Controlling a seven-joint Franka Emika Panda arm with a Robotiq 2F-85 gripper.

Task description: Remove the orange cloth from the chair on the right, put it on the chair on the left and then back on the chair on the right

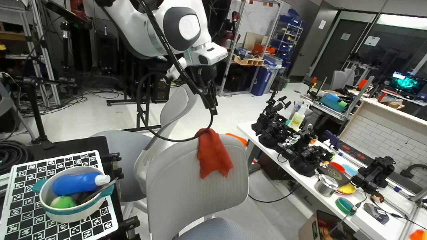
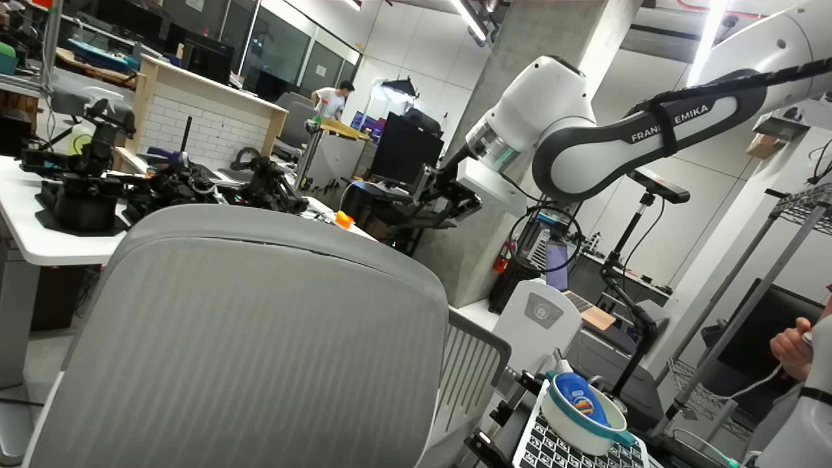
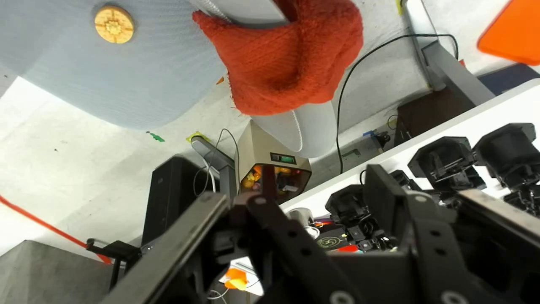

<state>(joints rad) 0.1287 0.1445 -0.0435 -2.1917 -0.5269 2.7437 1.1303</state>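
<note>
The orange-red cloth (image 1: 213, 155) is draped over the top edge of the right chair's grey backrest (image 1: 196, 190). In the wrist view the cloth (image 3: 291, 63) hangs over the backrest (image 3: 318, 131), beside a grey-blue seat (image 3: 160, 80). The left chair (image 1: 178, 105) stands just behind and to the left, turned sideways. My gripper (image 1: 213, 111) points down above the cloth, apart from it. In the wrist view its two fingers (image 3: 322, 181) are spread with nothing between them. The gripper (image 2: 448, 198) also shows in an exterior view, where a grey backrest (image 2: 260, 338) fills the foreground and no cloth shows.
A black cable loop (image 1: 176, 140) hangs from the arm near the backrest top. A pot (image 1: 71, 215) with a blue bottle sits on a patterned board (image 1: 20, 200). A white table (image 1: 297, 178) bears several black devices. A person's hand (image 2: 793, 351) shows at one edge.
</note>
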